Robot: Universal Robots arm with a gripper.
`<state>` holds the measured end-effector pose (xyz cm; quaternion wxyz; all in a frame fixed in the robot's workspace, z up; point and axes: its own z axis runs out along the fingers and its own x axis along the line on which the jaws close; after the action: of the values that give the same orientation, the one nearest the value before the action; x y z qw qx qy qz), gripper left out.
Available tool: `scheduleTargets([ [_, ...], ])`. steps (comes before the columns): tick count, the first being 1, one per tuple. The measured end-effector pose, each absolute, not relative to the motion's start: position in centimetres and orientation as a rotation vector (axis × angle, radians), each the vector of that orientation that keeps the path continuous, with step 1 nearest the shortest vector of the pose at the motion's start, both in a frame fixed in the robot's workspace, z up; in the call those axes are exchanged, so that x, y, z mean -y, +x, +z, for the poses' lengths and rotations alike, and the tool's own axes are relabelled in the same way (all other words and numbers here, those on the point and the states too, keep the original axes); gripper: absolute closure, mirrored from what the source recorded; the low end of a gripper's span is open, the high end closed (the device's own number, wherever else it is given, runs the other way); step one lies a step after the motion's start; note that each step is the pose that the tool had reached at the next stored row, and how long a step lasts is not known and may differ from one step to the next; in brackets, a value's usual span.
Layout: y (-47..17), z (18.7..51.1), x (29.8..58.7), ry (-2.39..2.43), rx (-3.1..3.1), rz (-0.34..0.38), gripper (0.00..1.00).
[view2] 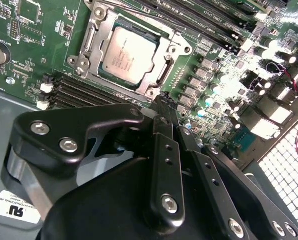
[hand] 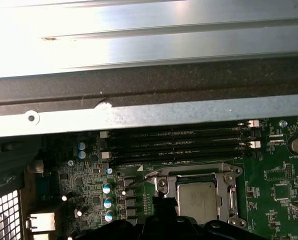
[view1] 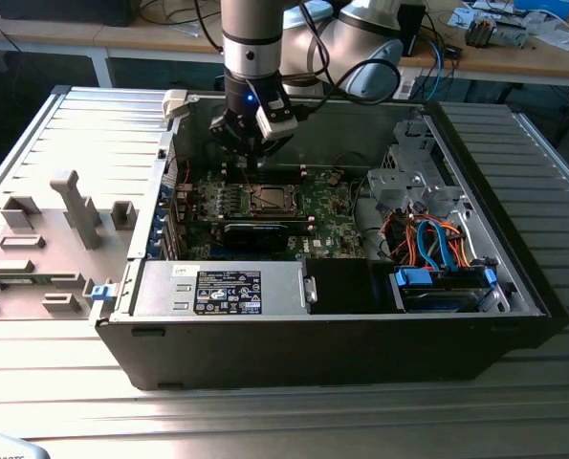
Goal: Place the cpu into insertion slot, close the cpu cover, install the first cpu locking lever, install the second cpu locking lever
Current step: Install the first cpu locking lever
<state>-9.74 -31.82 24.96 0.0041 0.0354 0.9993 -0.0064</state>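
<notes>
Hovering jaws pressed together over the green motherboard (view2: 33, 55) inside an open computer case (view1: 322, 335) on a ribbed metal table (view1: 265, 421).

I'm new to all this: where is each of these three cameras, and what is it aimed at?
Exterior view: off the arm, above the open computer case, looking down into it; the arm and its gripper show over the motherboard.
Second wrist view: on the arm, looking past the gripper, fingers together, at the cpu under its closed cpu cover.
First wrist view: on the arm, facing the memory slots and case wall; the gripper's dark top shows.
Both wrist views share the cpu and memory slots.
</notes>
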Motion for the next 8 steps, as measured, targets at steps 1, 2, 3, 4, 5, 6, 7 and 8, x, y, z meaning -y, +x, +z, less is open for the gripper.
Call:
scheduleTargets([
  [1,-9.8,25.0,31.8,0.111,-3.131,-0.020,0.89],
  [2,-9.9,25.0,31.8,0.111,-3.131,-0.020,0.89],
  [3,-10.1,25.0,31.8,0.111,-3.131,-0.020,0.89],
  [4,-10.2,25.0,31.8,0.111,-3.131,-0.020,0.89],
  [5,-10.4,25.0,31.8,0.111,-3.131,-0.020,0.89],
  [6,-10.6,25.0,31.8,0.111,-3.131,-0.020,0.89],
  [7,-10.8,25.0,31.8,0.111,-3.131,-0.020,0.89],
  [8,-10.9,25.0,31.8,0.111,-3.131,-0.020,0.89],
])
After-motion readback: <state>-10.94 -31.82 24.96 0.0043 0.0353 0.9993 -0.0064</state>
